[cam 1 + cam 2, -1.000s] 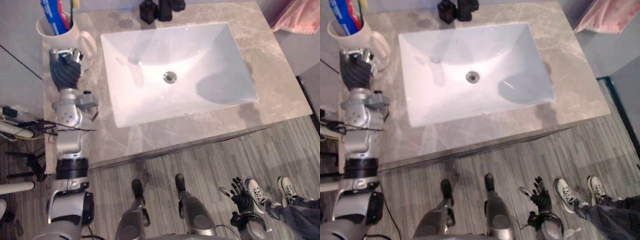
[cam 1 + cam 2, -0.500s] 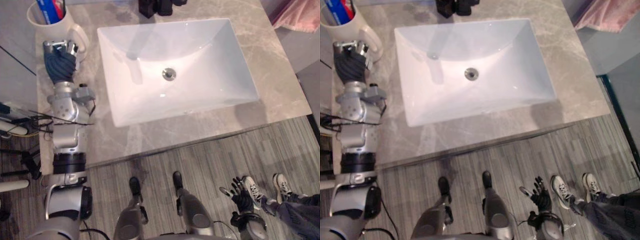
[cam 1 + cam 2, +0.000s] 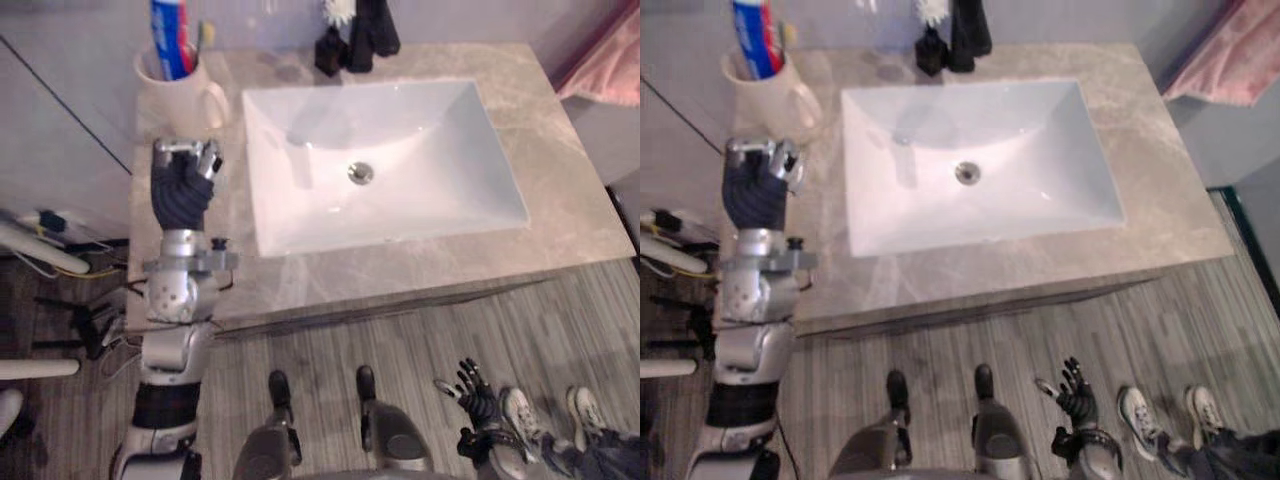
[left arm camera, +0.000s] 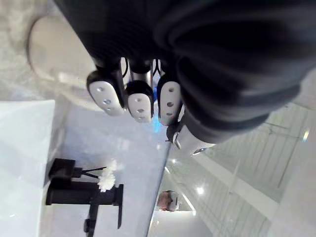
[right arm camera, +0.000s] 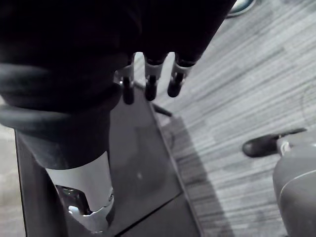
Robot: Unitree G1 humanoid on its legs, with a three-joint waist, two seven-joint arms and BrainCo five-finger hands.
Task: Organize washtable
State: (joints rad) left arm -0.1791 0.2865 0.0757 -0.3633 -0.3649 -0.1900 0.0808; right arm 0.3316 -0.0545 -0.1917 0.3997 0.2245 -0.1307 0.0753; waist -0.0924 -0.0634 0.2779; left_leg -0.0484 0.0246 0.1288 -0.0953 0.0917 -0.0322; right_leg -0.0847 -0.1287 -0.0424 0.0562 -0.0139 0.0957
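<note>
The left hand (image 3: 182,185) is hovering over the countertop's (image 3: 565,205) left edge, its fingers (image 4: 139,101) curling inward and enclosing nothing. The mug (image 3: 172,98), carrying a toothpaste tube (image 3: 170,38) and toothbrush (image 3: 203,36), is standing just beyond the fingertips, apart from them, left of the sink (image 3: 430,140). The right hand (image 3: 477,392) is hanging low over the floor, fingers spreading.

The surface (image 3: 570,215) looks like polished stone with grey veins. The sink (image 3: 430,120) is smooth, glossy white ceramic, with a shiny metal drain (image 3: 361,172). The cup (image 3: 178,98) is cream ceramic. The floor (image 3: 420,330) shows matt grey wood grain.
</note>
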